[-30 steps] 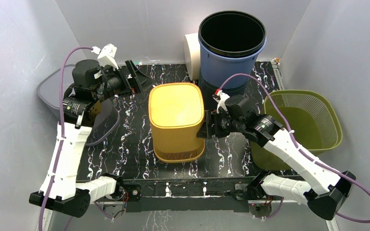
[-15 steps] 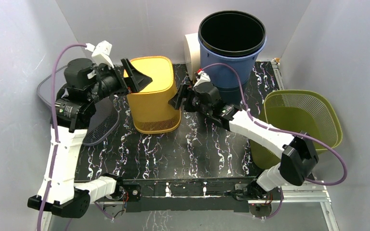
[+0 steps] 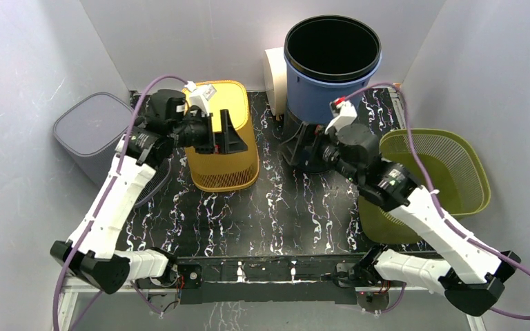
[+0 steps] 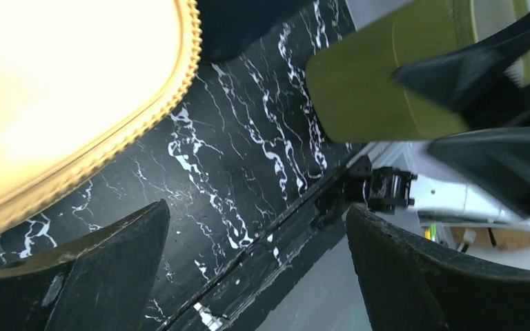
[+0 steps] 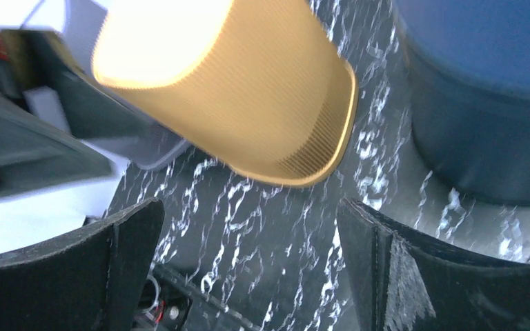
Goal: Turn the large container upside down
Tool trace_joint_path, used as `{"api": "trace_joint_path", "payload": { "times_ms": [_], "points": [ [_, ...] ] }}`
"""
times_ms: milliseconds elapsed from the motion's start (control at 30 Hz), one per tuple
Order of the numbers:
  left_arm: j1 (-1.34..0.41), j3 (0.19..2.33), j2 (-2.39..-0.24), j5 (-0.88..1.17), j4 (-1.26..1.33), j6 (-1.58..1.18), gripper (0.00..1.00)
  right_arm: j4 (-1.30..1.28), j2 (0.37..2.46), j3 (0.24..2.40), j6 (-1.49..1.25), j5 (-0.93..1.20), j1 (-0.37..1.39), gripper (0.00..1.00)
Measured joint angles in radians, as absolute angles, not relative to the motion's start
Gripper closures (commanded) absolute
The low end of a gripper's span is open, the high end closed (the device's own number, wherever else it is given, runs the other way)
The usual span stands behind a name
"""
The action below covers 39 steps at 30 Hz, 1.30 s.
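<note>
Upper left-centre of the top view, the yellow container (image 3: 224, 172) stands upright, base up (apparently inverted). The left gripper (image 3: 229, 134) hovers closest, spread wide and empty; the right gripper (image 3: 300, 148), likewise wide, is farther right.

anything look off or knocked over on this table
The yellow container at the rear left stands mouth down, closed base up, unlike the blue bin and green basket, which are mouth up. It stands straight; no spill or damage shows.
</note>
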<state>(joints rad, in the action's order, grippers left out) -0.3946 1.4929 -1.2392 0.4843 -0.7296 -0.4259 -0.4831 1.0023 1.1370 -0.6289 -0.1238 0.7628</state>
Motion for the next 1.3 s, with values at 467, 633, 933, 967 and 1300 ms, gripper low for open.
{"api": "trace_joint_path", "payload": {
  "times_ms": [467, 633, 933, 967, 1300],
  "points": [
    [-0.486, 1.5, -1.457, 0.424, -0.686, -0.321, 0.02, -0.764, 1.283, 1.962, -0.319, -0.529, 0.763, 0.02],
    [-0.446, 1.605, -1.591, 0.395, -0.648, -0.294, 0.02, -0.805, 1.359, 2.07, -0.254, -0.711, 0.748, 0.02],
    [-0.258, 1.733, -1.821, 0.403, -0.572, -0.279, 0.02, -0.897, 1.5, 2.263, -0.195, -0.653, 0.489, 0.02],
    [-0.25, 1.741, -1.837, 0.4, -0.577, -0.279, 0.02, -0.912, 1.506, 2.264, -0.206, -0.621, 0.446, 0.02],
    [-0.275, 1.707, -1.73, 0.437, -0.611, -0.299, 0.02, -0.968, 1.557, 2.271, -0.293, -0.374, 0.172, 0.07]
  ]
}}
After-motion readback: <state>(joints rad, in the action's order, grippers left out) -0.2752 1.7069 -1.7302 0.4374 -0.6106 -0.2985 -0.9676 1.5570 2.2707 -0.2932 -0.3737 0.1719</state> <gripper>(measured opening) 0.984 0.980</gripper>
